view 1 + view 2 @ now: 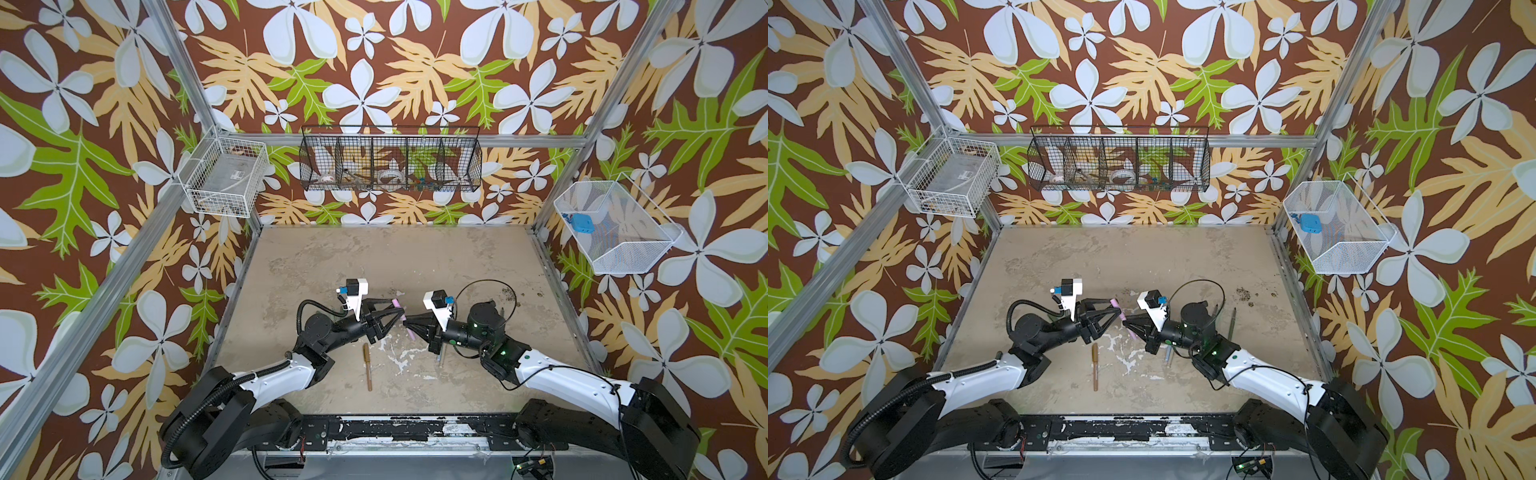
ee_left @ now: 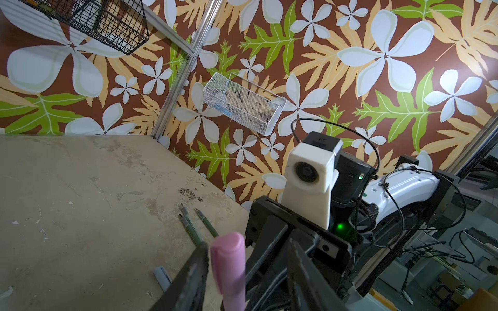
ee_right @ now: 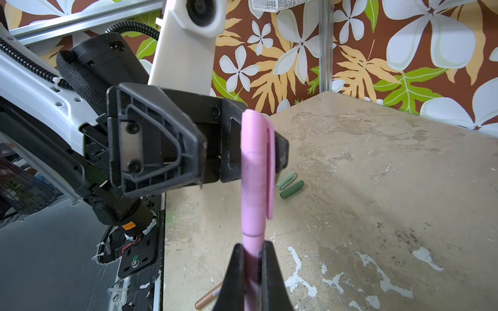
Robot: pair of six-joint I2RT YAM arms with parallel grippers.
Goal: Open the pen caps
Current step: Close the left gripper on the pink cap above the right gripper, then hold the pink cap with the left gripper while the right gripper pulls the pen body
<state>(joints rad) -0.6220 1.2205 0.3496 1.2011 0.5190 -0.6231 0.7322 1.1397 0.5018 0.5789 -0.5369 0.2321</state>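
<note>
My 2 right fingers [image 3: 235, 280] hide the pink pen [image 3: 252, 242] below its pink cap [image 3: 254, 161], and the picture's edge cuts it off there. The brown pen [image 3: 207, 297] runs behind them. In both top views my right arm [image 1: 540, 370] covers part of the pens beneath [image 1: 440, 357]. The contents of the black basket [image 1: 473, 166] are too small to tell.

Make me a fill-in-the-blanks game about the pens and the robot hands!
The pen in the right gripper is coloured ____.
Its cap is ____ the pen (on or off), between the fingers of the left gripper.
The capped pen lying on the table between the arms is coloured ____.
The right wrist view shows ____ loose green caps on the table.
Missing words: pink; on; brown; two.
</note>
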